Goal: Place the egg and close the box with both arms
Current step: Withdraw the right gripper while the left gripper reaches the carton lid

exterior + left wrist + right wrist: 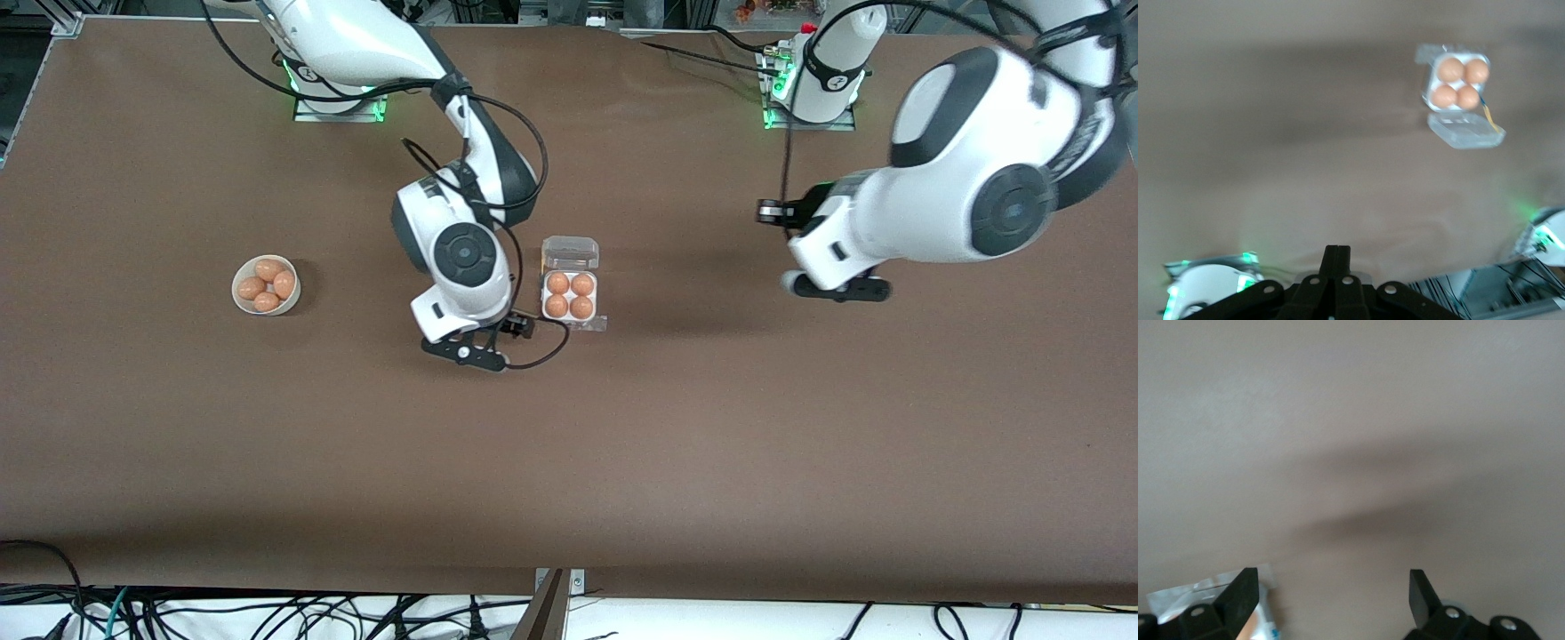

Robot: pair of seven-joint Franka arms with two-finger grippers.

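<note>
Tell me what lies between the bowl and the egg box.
In the front view, only the right claw beside the box; bare table toward the bowl.

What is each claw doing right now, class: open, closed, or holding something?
Right claw: open, empty, over the table beside the box.
Left claw: closed, empty, moving over the table.

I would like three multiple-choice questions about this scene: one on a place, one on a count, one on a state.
1. Where is the bowl?
A. toward the right arm's end of the table
B. on the box
C. under the left tool

2. How many eggs lie in the box?
A. two
B. three
C. four

3. The box's clear lid is
A. open
B. closed
C. removed

Answers: 1 A, it sits past the right tool. 2 C, every cell is filled. 3 A, the lid lies folded back.
</note>
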